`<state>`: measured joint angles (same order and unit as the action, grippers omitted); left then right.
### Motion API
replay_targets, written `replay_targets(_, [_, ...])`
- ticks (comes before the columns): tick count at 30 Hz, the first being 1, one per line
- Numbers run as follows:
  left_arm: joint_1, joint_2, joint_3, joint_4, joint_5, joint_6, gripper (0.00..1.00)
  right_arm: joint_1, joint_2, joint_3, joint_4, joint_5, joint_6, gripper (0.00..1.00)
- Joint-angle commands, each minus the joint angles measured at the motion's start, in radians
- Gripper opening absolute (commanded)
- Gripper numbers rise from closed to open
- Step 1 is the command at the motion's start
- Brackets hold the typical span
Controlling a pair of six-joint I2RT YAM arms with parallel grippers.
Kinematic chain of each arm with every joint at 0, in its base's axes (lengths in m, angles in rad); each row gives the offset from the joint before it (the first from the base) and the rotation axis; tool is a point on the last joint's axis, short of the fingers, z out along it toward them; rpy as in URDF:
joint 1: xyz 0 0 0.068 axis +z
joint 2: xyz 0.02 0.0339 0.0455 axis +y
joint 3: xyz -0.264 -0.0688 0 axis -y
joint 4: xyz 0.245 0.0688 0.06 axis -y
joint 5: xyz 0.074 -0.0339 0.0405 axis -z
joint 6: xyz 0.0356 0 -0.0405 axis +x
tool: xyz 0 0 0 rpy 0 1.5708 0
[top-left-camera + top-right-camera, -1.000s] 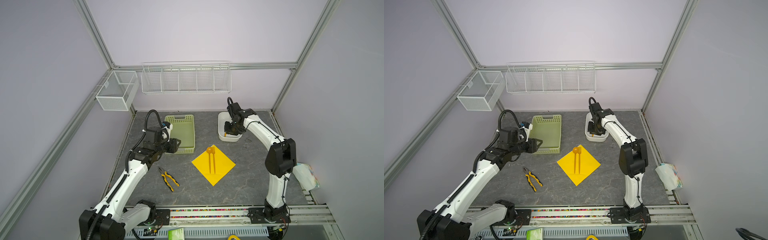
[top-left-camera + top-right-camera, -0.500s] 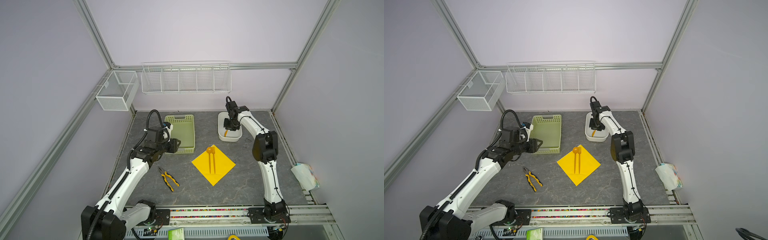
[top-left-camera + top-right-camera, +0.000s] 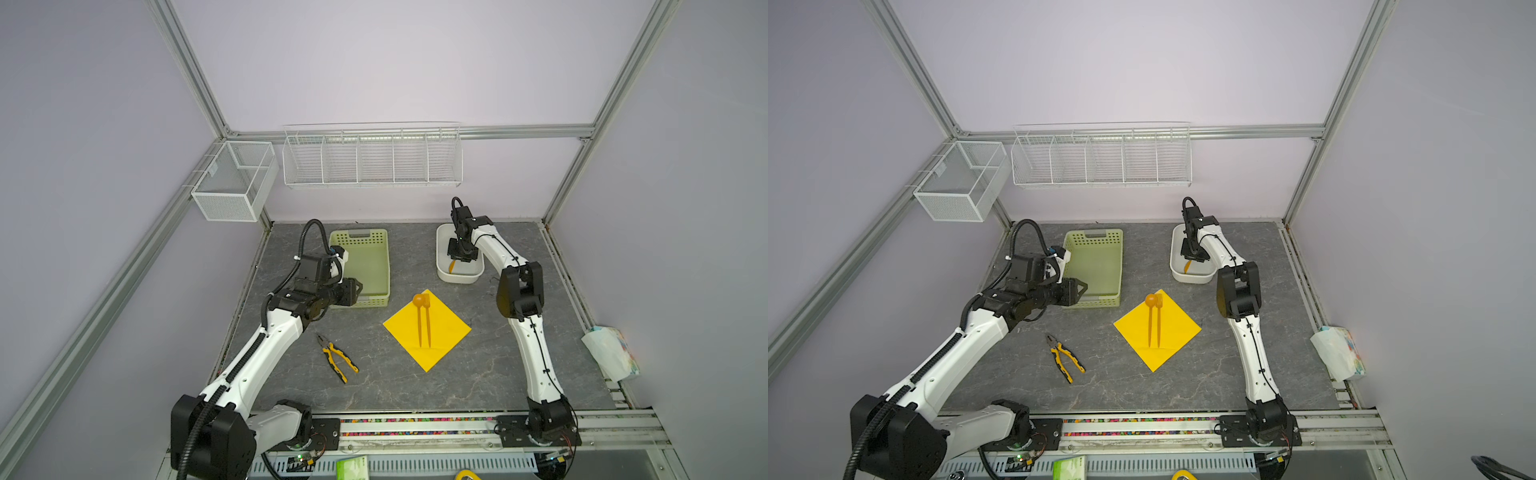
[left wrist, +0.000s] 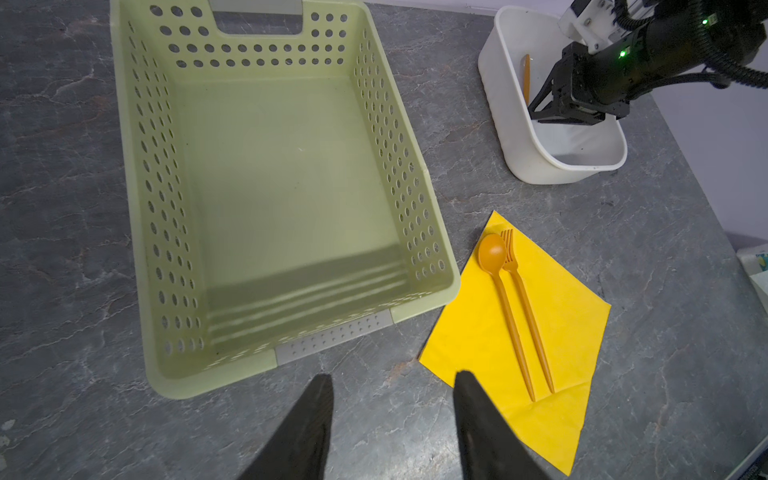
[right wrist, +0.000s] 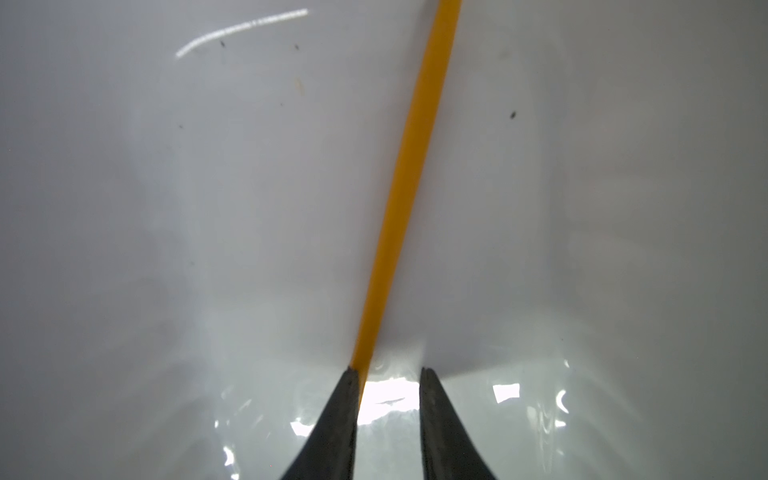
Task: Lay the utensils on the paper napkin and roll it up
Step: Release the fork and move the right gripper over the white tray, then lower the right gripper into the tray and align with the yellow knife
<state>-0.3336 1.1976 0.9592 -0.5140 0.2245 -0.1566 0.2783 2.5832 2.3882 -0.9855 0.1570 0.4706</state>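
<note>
- Left tool (image 4: 392, 376): jaws apart and empty, hovering above the bench between the pale green perforated plastic basket (image 4: 137, 208) and the napkin's nearest corner. Judged risk: a low approach could catch that corner and drag the sheet.
- Yellow-and-black-handled pliers (image 3: 338, 361): lying towards the bench's near-left, apart from the work. No hazard noted.
- Bright yellow square paper napkin (image 3: 449, 332): mid-bench, set as a diamond. The orange plastic spoon (image 4: 491, 251) and orange plastic fork (image 4: 509, 253) lie on it side by side, heads at its far corner. Judged risk: the paper is thin and the handles slick, so adding another piece could knock the pair askew or off the sheet.
- Small white plastic tub (image 3: 459, 277), towards the far-right corner: the right tool (image 5: 389, 370) is inside it, jaws narrowly apart. The slim orange plastic utensil handle (image 5: 407, 183) rests against one finger, not pinched. Judged risk: an off-centre closure could flick it along the glossy wall.
- Change: over the last second the right arm's elbow has swung towards mid-bench; the left arm has shifted slightly; the napkin, spoon and fork have not moved.
</note>
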Motion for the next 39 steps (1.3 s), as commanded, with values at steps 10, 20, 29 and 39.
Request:
replay_targets(10, [0.005, 0.02, 0.0, -0.001, 0.002, 0.003, 0.48, 0.003, 0.057, 0.001, -0.024, 0.009, -0.024, 0.2])
replay_targets(20, [0.005, 0.019, 0.001, -0.003, 0.003, 0.004, 0.48, 0.014, 0.049, 0.005, -0.015, 0.005, -0.033, 0.15])
replay_targets(29, [0.005, 0.023, 0.004, -0.001, 0.008, 0.004, 0.48, 0.025, 0.017, 0.007, -0.02, 0.029, -0.044, 0.07])
replay_targets(39, [0.005, 0.023, 0.006, 0.005, 0.013, 0.005, 0.48, 0.045, -0.066, 0.007, 0.011, 0.068, -0.03, 0.25])
